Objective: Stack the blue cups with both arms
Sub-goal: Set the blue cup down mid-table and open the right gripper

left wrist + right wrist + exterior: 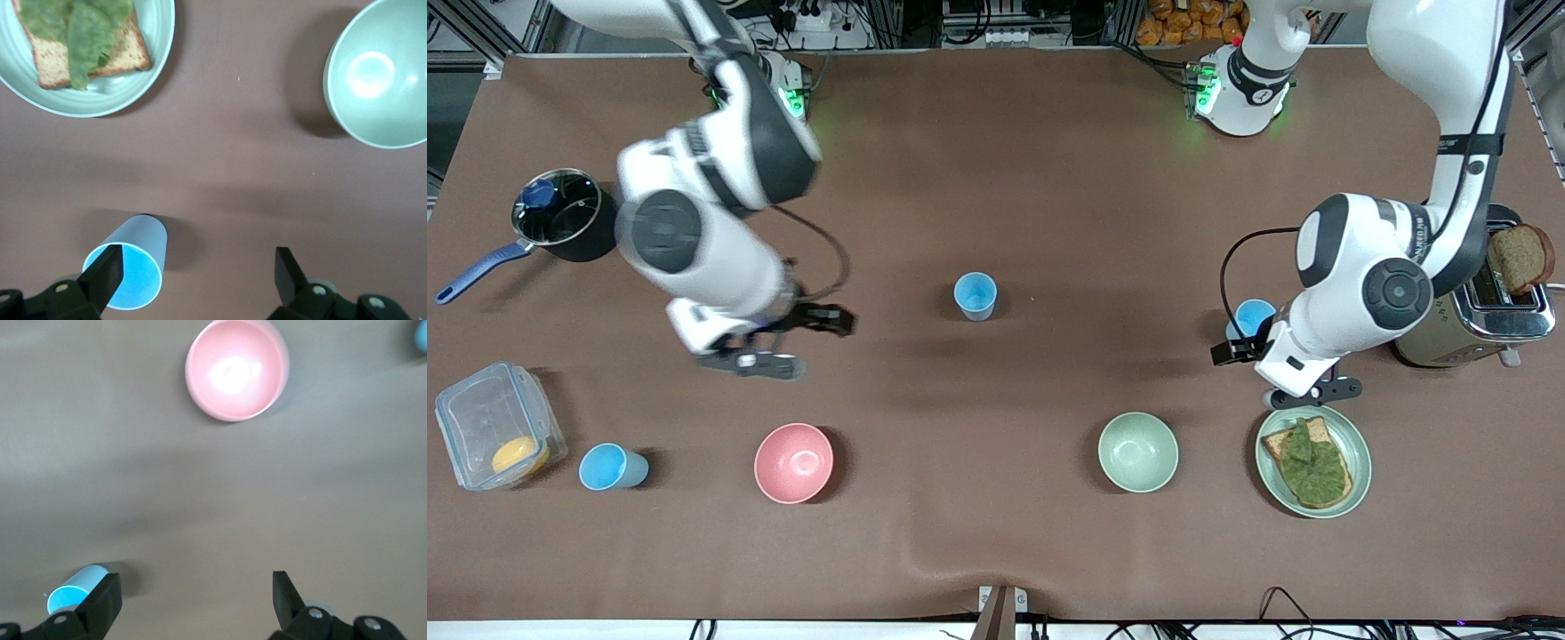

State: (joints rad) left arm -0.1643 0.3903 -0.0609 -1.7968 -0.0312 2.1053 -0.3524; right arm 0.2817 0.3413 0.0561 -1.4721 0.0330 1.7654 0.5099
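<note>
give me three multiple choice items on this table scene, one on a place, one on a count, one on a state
1. Where does the pink bowl stand?
A. in the pot
B. nearer to the front camera than the middle blue cup, toward the right arm's end
C. on the toaster

2. How many blue cups show on the table in the front view?
A. one
B. three
C. five

3. How do the fingers of the left gripper stand?
A. open, holding nothing
B. shut on a bowl
C. shut on the bread

Answers:
1 B: the pink bowl lies lower in the front view than the middle cup, on the right arm's side.
2 B: one in the middle, one beside the clear container, one by the left gripper.
3 A: the left wrist view shows the fingers apart over bare table, with the cup by one finger.
</note>
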